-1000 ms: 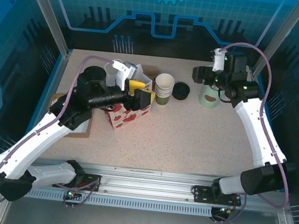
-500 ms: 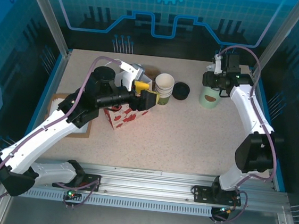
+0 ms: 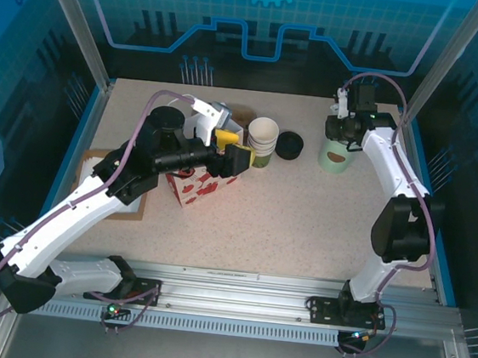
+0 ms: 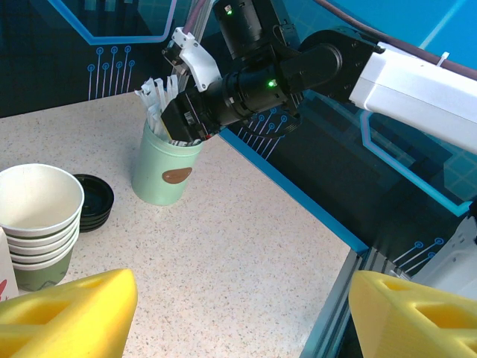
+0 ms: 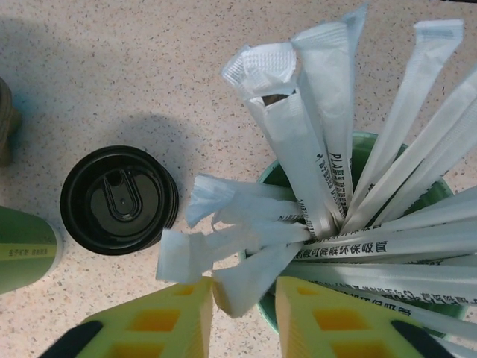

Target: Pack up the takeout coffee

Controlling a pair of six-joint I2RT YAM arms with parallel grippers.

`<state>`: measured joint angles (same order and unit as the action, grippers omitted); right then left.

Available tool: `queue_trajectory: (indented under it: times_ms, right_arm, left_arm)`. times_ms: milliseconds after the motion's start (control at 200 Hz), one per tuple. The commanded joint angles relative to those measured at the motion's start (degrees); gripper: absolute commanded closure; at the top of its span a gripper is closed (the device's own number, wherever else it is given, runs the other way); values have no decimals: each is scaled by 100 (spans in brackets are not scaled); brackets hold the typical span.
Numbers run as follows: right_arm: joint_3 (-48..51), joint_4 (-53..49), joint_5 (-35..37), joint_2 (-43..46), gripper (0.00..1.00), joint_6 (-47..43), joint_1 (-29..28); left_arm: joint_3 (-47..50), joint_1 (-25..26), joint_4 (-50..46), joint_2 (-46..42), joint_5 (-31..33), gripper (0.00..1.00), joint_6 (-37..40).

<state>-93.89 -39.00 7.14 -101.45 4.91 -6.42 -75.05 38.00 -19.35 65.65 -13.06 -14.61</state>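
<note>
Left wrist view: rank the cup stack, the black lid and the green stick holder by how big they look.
1. cup stack, though it sits nearest the camera, so its lead is unsure
2. green stick holder
3. black lid, clearly smallest

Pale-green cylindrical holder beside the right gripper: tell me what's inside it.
The pale-green cylindrical holder holds white paper-wrapped sticks that fan out above its rim, one wrapper end lying between the jaws of the right gripper. The packed sticks cover the holder's inside and bottom.
</note>
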Motion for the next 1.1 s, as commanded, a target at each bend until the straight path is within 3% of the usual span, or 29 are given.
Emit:
queue_trajectory:
  times_ms: [0,170,695,955,1095]
  right_arm:
    - [-211,-151,9,-35,76,-7,41]
    - [-134,-175,68,150,86,-4,34]
    - [-160,-425,213,1345,99,17,-17]
    - [-591,-582,-168,2407,100,115,-464]
    - [-964,-574,-422,2786,100,139,-966]
  left_arm:
    - [73,51,116,-48,46,24,141]
    - [96,60,117,-61,61,24,167]
    - [42,68,-82,-42,368,22,305]
    - [-52,9,-583,-186,1096,20,463]
    - [-15,-475,-821,-428,1191,20,302]
